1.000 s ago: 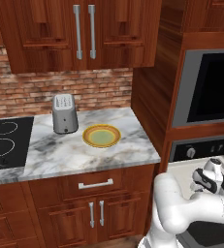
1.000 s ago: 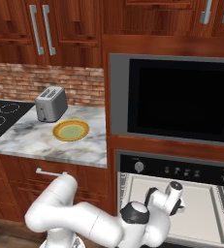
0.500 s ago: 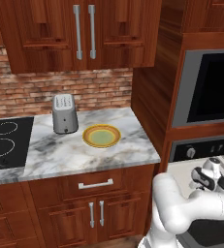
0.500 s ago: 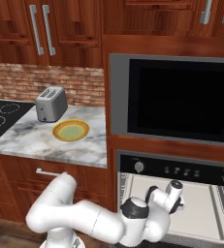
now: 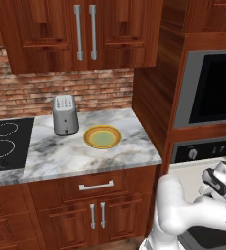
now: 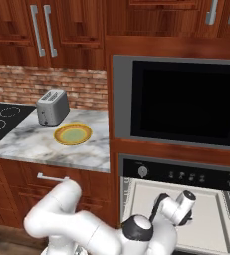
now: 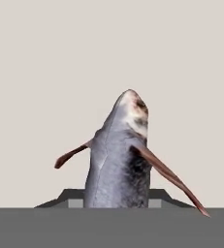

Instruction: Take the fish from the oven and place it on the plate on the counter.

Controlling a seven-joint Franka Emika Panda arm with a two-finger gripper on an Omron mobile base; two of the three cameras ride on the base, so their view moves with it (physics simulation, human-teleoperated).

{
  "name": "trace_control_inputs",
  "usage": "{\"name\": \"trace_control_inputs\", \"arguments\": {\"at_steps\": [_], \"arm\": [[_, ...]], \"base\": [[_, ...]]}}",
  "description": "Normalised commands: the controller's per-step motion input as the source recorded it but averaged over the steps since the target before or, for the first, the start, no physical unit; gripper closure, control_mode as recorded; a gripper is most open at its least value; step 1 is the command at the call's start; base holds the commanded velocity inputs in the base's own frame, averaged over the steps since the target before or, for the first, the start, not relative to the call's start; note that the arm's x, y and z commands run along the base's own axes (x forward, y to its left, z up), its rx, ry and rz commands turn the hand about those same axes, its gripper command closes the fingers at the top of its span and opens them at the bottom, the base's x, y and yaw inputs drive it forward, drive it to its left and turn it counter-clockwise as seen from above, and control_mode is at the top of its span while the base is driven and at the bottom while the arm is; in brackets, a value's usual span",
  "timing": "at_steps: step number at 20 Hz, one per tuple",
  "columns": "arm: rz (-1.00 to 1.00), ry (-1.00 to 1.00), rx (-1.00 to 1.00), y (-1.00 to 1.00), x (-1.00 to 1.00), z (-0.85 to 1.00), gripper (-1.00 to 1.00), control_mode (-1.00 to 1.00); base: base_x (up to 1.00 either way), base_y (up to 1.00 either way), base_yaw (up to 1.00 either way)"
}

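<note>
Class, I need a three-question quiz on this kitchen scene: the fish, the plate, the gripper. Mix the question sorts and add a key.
1. True or false: the fish sits between the gripper fingertips.
2. What lies on the plate? A) the fish B) nothing C) a cup
3. Fill in: on the counter, the plate sits beside the ____.

Key: 1 true; 2 B; 3 toaster.

The fish (image 7: 117, 169) was grey-silver with reddish-brown fins. The plate (image 5: 102, 137) had an orange-yellow rim and pale green centre. The counter (image 5: 75, 158) was white-and-grey veined marble.
</note>
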Motion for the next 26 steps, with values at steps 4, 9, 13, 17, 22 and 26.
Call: {"name": "trace_control_inputs", "arguments": {"at_steps": [4,9,13,17,22,26], "arm": [[-0.01,-0.01,0.00,0.20,-0.84,0.62,1.00,-1.00],[0.00,-0.12,0.00,0.05,-0.80,0.93,1.00,-1.00],[0.00,-0.12,0.01,0.21,-0.76,1.00,1.00,-1.00],[0.00,-0.05,0.06,0.34,-0.61,1.00,1.00,-1.00],[0.00,-0.05,0.08,0.44,-0.38,1.00,1.00,-1.00],[-0.01,-0.06,0.01,0.48,-0.16,1.00,1.00,-1.00]], "base": [[0.00,0.00,0.00],[0.00,0.00,0.00],[0.00,0.00,0.00],[0.00,0.00,0.00],[0.00,0.00,0.00],[0.00,0.00,0.00]]}}
